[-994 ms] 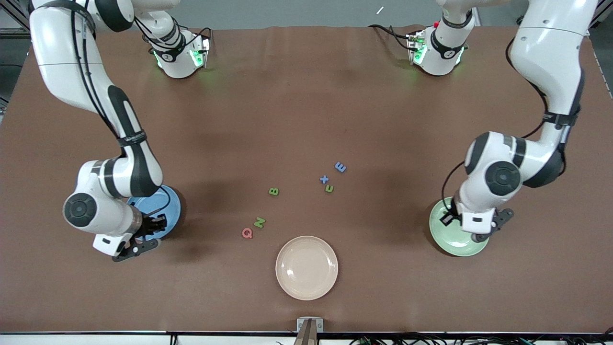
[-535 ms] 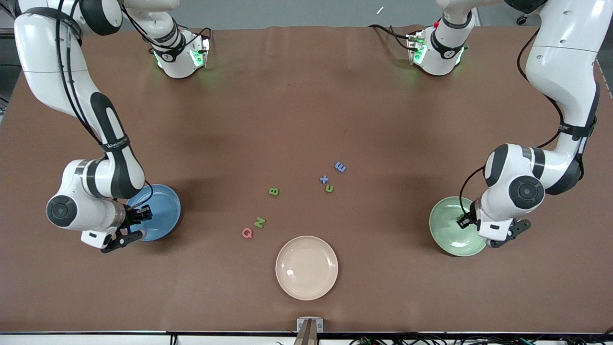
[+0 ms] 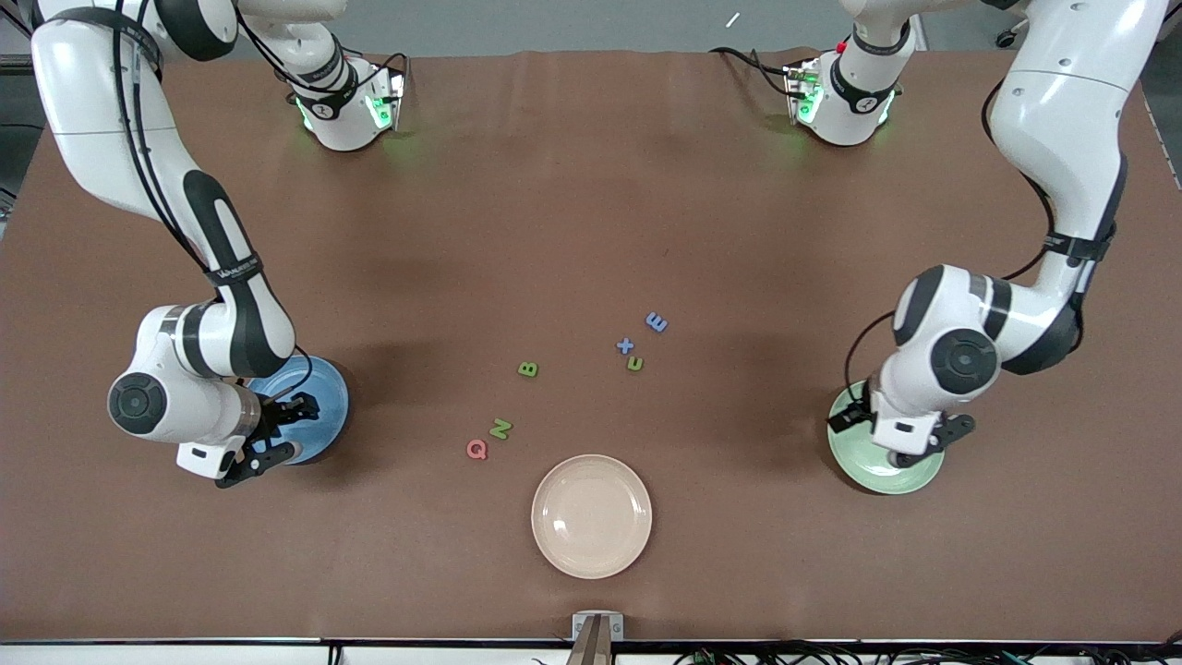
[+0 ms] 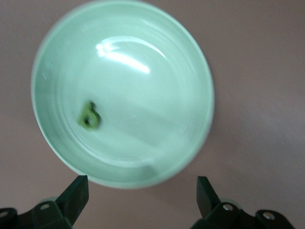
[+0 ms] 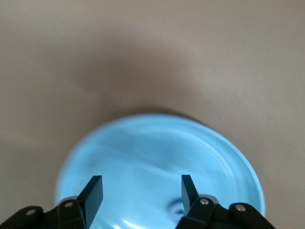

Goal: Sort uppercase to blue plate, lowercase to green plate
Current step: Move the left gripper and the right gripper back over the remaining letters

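Note:
The blue plate (image 3: pixel 328 406) lies at the right arm's end of the table, and my right gripper (image 3: pixel 288 429) hangs open and empty over it (image 5: pixel 141 179). A dark blue blur (image 5: pixel 177 210) lies on the blue plate (image 5: pixel 157 143) beside one finger. The green plate (image 3: pixel 859 462) lies at the left arm's end. My left gripper (image 3: pixel 898 441) is open and empty over its rim (image 4: pixel 141 181). A green b/p letter (image 4: pixel 88 114) lies in the green plate (image 4: pixel 157 71). On the table lie the red Q (image 3: pixel 476 449), green N (image 3: pixel 500 429), green B (image 3: pixel 527 368), blue x (image 3: pixel 625 346), small green n/u (image 3: pixel 634 363) and blue E (image 3: pixel 656 322).
A cream plate (image 3: pixel 591 515) lies near the front camera's edge, midway between the two coloured plates. The loose letters lie in two small groups on the brown table between the plates.
Both grippers swung out toward their ends of the table half a second ago and have come back over their plates. The letters on the table have not moved.

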Controlling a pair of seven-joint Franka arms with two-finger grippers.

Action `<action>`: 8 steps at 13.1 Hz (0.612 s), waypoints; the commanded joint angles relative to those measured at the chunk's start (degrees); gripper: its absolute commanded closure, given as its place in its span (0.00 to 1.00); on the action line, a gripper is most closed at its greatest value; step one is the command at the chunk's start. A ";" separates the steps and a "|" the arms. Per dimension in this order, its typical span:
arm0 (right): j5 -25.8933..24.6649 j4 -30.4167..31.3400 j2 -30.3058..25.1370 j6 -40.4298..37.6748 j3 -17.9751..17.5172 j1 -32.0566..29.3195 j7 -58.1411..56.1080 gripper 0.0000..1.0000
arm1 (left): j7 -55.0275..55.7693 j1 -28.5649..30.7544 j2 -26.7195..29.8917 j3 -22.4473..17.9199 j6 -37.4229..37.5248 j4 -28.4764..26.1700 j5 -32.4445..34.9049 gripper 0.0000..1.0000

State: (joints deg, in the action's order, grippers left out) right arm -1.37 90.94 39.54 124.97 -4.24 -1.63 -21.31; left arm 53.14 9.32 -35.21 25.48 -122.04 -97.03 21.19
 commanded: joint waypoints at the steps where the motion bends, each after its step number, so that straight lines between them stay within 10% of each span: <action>1: 0.05 -0.15 -1.75 -0.52 -3.66 1.36 10.46 0.23 | 3.27 -0.09 2.25 4.13 4.08 -0.71 0.44 0.00; 8: 0.05 0.20 -1.57 0.01 -4.81 16.28 42.97 0.19 | 22.32 -6.22 1.73 8.98 3.48 -5.19 0.79 0.06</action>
State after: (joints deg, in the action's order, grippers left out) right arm -1.36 90.16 38.43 124.74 -9.34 11.32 14.37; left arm 69.64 6.21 -34.08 34.36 -118.29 -100.83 21.19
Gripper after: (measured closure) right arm 0.198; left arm 0.048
